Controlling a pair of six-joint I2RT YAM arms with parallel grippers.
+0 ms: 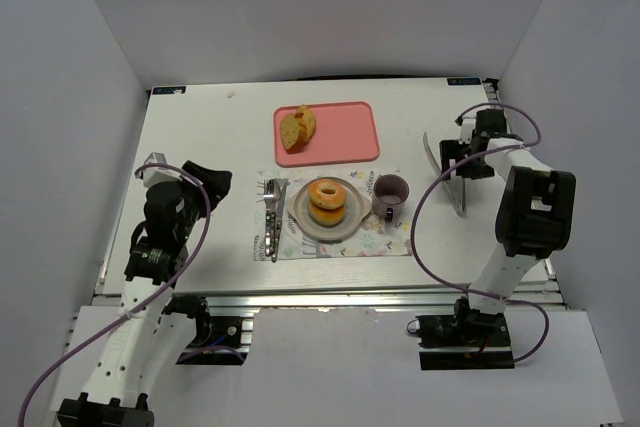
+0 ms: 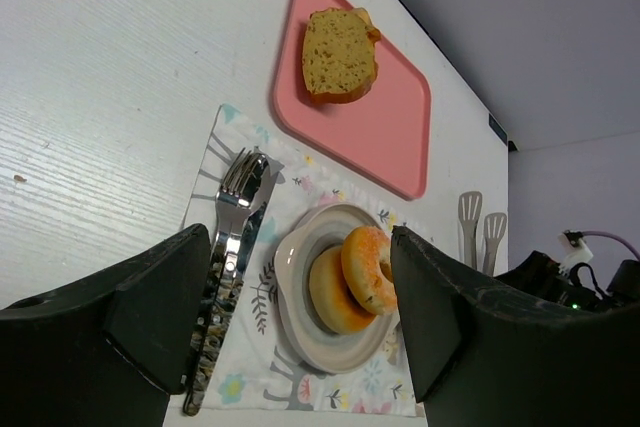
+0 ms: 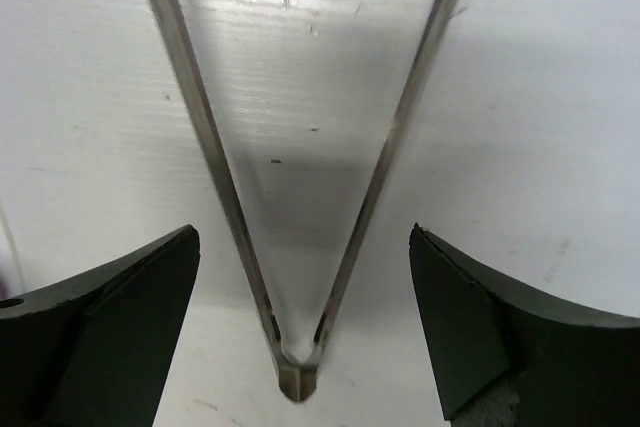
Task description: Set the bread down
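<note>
Both bagels (image 1: 327,203) are on the plate (image 1: 303,219). One lies flat and the other leans on it, overlapping (the L wrist view shows the lean best). The plate sits approx. mid-mat (image 1: 390,245).

Just L of the plate, also on the mat, is the cutlery (image 1: 272,217), w/ fork tines pointing away from the arm bases. Just R of the plate stands a purple mug (image 1: 390,194), upright on the mat. Beyond the plate's far side is a pink tray (image 1: 350,132) w/ sliced bread (image 1: 297,126) in its L part. The tray is apart from the plate, close to the mat's far edge.

L gripper (image 2: 298,242) is well L of the plate, off the mat, and faces toward the plate. Its fingers are spread wide w/ nothing held between them.

R gripper (image 3: 302,237) is well R of the plate, past the mug. It is over a pair of metal tongs (image 1: 447,172) lying on the table (image 1: 200,127). Its fingers are also spread wide. The tongs' two arms run between them w/o touching either finger. The hinge end is toward the arm bases and the tips point away. This gripper holds nothing.
</note>
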